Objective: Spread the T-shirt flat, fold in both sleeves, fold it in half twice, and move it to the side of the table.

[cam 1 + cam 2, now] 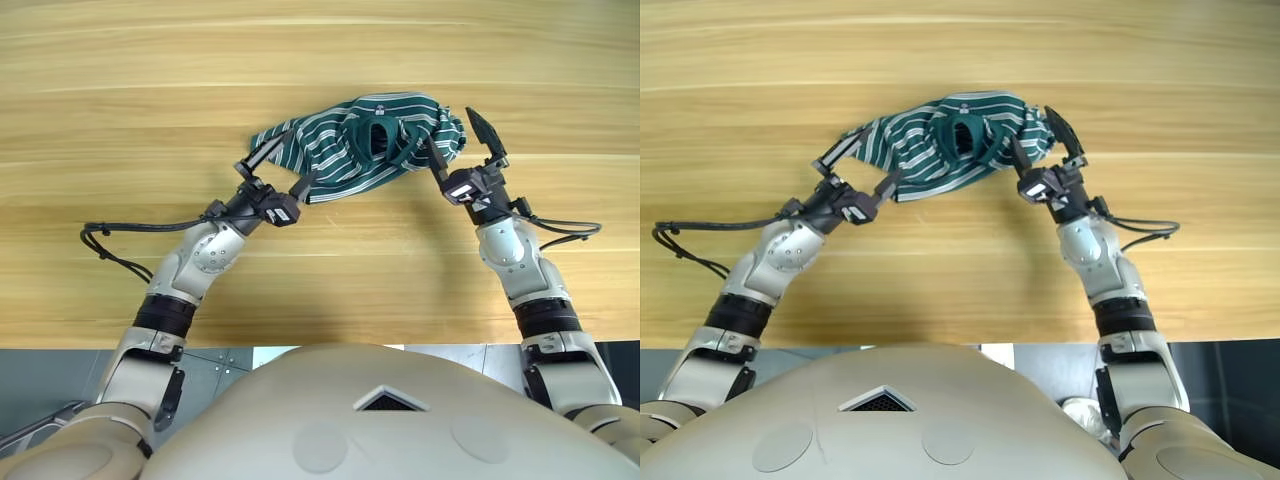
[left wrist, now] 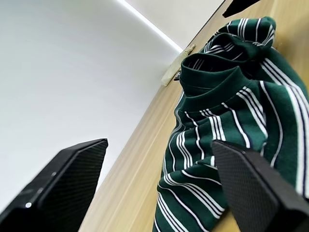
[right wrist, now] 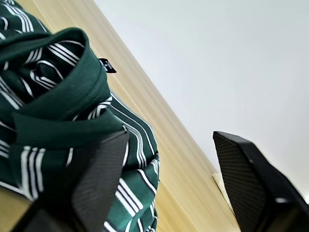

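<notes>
A dark green T-shirt with white stripes lies crumpled in a heap at the middle of the wooden table, its collar opening facing up. My left gripper stands open at the heap's near left edge, one finger on each side of the striped hem. In the left wrist view the T-shirt fills only the right half, beyond the left gripper's right finger. My right gripper is open at the heap's right edge, its inner finger against the cloth. In the right wrist view the T-shirt sits beside the right gripper.
The table's near edge runs just in front of my elbows. Black cables loop off both wrists over the tabletop. Bare wood surrounds the heap on the left, right and far sides.
</notes>
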Motion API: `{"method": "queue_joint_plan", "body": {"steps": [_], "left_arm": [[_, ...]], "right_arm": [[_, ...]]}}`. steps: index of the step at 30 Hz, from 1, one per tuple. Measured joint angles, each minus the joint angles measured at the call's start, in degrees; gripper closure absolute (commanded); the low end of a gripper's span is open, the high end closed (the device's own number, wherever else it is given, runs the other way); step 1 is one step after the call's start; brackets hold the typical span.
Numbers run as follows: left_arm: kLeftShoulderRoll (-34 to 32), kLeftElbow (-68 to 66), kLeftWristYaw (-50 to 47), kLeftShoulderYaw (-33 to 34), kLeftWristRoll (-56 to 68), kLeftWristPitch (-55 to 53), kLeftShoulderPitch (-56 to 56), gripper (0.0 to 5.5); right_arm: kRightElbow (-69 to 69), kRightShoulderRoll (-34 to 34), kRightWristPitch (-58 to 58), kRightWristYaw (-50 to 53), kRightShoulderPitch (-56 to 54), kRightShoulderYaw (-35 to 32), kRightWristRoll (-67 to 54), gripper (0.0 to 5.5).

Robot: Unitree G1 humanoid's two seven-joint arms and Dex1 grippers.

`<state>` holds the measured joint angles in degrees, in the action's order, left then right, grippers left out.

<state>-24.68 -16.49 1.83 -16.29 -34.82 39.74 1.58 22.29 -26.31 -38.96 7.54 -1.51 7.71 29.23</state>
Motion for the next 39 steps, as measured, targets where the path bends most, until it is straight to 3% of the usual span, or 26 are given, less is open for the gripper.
{"method": "queue_joint_plan", "body": {"steps": [12,39], "left_arm": [[-2.32,-6.72,-0.82,-5.36,-5.44,-0.67,5.24,1.53],[2.33,-13.04,-12.6,-3.99,-4.1,-5.1,9.46,1.53]], "right_arm": [[1.16,0.3,-0.07,1.21,-1.49,0.02,-0.03,2.25],[11.92,4.06,-1.71,5.78,-5.09,2.68,1.14,2.25]]}}
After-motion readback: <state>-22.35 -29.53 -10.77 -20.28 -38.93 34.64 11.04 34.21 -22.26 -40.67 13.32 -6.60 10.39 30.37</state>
